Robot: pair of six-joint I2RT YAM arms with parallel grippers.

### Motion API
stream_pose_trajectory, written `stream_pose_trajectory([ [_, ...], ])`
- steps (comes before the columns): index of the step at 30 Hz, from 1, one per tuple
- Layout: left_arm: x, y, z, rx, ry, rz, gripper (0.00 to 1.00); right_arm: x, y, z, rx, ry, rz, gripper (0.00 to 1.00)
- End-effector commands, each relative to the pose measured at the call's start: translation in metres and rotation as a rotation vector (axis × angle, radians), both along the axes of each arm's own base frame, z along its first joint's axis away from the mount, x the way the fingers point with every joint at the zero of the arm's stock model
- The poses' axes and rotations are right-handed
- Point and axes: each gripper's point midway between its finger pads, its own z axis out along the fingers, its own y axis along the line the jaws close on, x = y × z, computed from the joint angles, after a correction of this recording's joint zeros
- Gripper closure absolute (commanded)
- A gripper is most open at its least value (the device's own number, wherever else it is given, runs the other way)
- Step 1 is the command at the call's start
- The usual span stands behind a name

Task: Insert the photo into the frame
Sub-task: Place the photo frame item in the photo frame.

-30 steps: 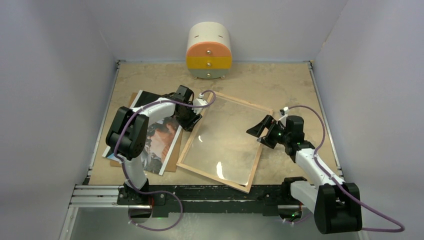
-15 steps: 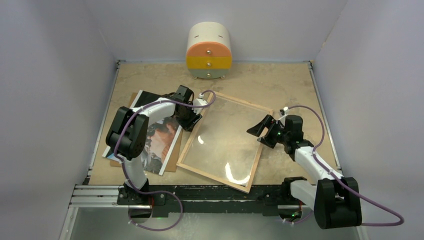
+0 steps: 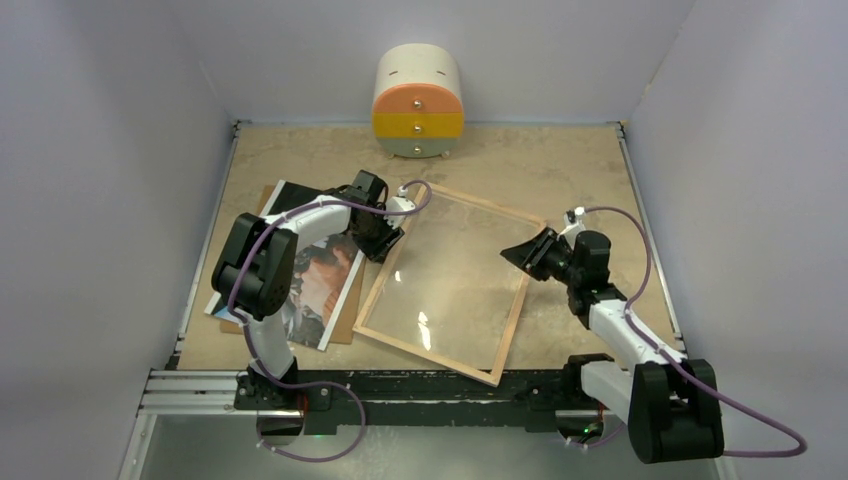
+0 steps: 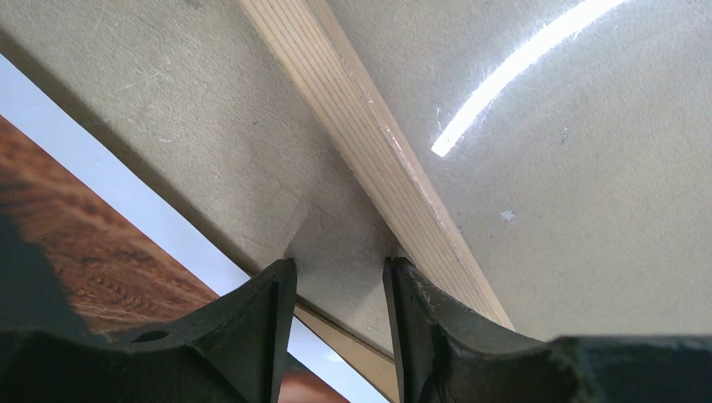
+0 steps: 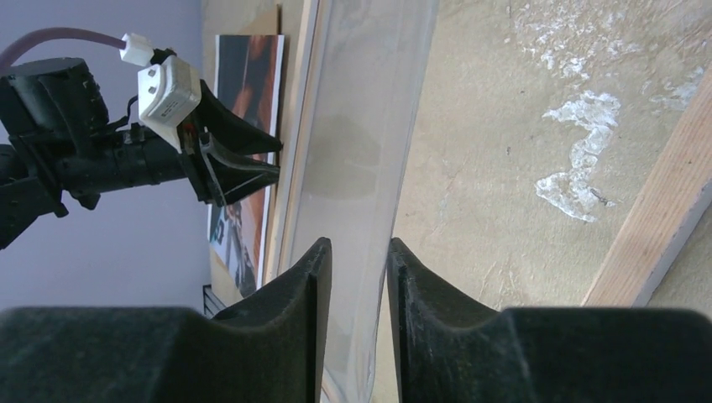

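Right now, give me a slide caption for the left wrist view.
Left gripper, fingers parted, above bare table between the photo and the frame.

The table [image 3: 560,165] is tan and mottled with pale patches. The frame [image 3: 452,354] lies flat at its middle, back rim up, turned at an angle. Left of the frame lies a brown board [image 3: 347,322] — the photo [image 3: 318,290] rests on top of it. Beyond the frame, against the far wall, stands a small round drawer unit [image 3: 418,103].

no readable text, labels, brands, numbers or signs
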Motion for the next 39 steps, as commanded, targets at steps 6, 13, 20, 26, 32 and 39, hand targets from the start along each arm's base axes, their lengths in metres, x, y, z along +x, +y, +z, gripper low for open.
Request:
stream_pose_trajectory([
  [6, 0.005, -0.004, 0.003, -0.017, -0.021, -0.001, 0.54, 0.004, 0.007, 0.007, 0.007, -0.085, 0.027, 0.87],
  [13, 0.005, -0.003, 0.001, -0.014, -0.017, 0.001, 0.54, 0.006, 0.005, 0.007, -0.027, -0.119, 0.005, 1.0],
  [20, 0.005, -0.003, 0.001, -0.011, -0.015, 0.001, 0.55, 0.004, -0.003, 0.006, -0.051, -0.163, -0.056, 1.0],
  [26, 0.005, -0.003, 0.001, -0.012, -0.014, -0.001, 0.55, 0.005, -0.006, 0.014, -0.048, -0.205, -0.084, 1.0],
  [32, 0.004, -0.004, 0.001, -0.014, -0.013, -0.001, 0.55, 0.005, -0.003, 0.005, -0.036, -0.171, -0.078, 1.0],
  [39, 0.004, -0.003, 0.001, -0.012, -0.014, -0.005, 0.55, 0.007, -0.004, -0.003, -0.047, -0.147, -0.089, 1.0],
])
